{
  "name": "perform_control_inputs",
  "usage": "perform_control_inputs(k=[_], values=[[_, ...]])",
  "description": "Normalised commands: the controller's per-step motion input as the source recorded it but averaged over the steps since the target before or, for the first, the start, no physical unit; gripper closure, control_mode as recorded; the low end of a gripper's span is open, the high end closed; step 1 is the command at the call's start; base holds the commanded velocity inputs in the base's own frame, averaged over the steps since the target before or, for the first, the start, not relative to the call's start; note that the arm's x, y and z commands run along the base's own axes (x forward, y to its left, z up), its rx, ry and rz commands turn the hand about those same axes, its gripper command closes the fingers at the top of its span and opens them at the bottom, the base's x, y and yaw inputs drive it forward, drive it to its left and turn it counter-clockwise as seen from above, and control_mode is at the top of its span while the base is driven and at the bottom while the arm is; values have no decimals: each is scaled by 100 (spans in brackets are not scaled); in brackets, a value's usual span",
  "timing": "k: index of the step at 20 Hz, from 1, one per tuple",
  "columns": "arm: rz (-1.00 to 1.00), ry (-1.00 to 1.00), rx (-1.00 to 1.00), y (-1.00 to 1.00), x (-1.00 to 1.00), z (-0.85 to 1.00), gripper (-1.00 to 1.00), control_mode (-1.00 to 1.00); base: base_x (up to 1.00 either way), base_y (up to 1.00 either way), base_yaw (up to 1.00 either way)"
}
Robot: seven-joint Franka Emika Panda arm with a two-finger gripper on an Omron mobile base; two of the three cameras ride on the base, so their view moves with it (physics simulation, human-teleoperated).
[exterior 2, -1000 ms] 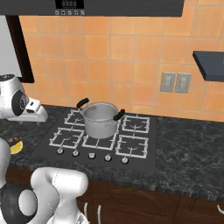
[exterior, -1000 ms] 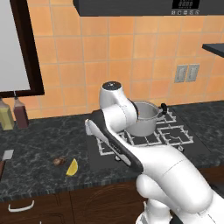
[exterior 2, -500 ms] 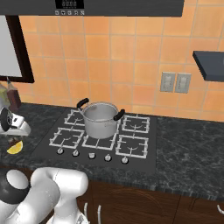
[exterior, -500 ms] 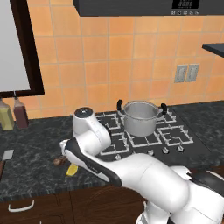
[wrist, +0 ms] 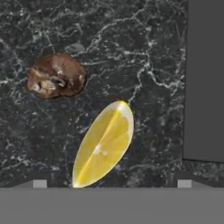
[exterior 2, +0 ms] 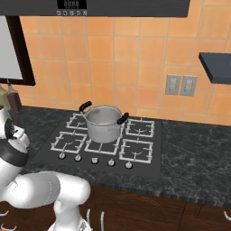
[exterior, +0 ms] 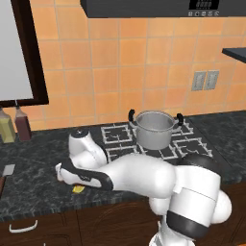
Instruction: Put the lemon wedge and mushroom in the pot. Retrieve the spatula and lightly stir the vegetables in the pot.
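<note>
From the left base view, the white arm (exterior: 139, 175) bends low over the dark marble counter (exterior: 33, 185) left of the stove (exterior: 149, 144); its bulk hides most of what lies beneath, leaving a sliver of the lemon wedge (exterior: 78, 189) showing. The pot (exterior: 154, 129) sits on the stove's middle burner, well apart from the wedge. Two sauce bottles (exterior: 14, 125) stand by the wall, and the spatula (exterior: 7, 171) lies at the left edge.

Seen from the right base view, the pot (exterior 2: 103, 122) sits mid-stove beneath the hood (exterior 2: 122, 6), with outlets (exterior 2: 180, 85) on the tiled wall.

Down the hand view, the gripper (wrist: 109, 183) hangs with jaws spread wide, holding nothing — the lemon wedge (wrist: 105, 142) lies between the fingertips (wrist: 40, 183), the mushroom (wrist: 57, 81) near it, not touching.
</note>
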Motion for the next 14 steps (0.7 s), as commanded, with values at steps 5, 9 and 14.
perform_control_inputs(k=[5, 9, 14], values=[[-4, 7, -1, 14, 26, -46, -100, -100, 0, 0, 0], [-8, 2, -2, 0, 2, -34, -100, -100, 0, 0, 0], [-9, 0, -2, -1, 0, -38, -100, -100, 0, 0, 0]])
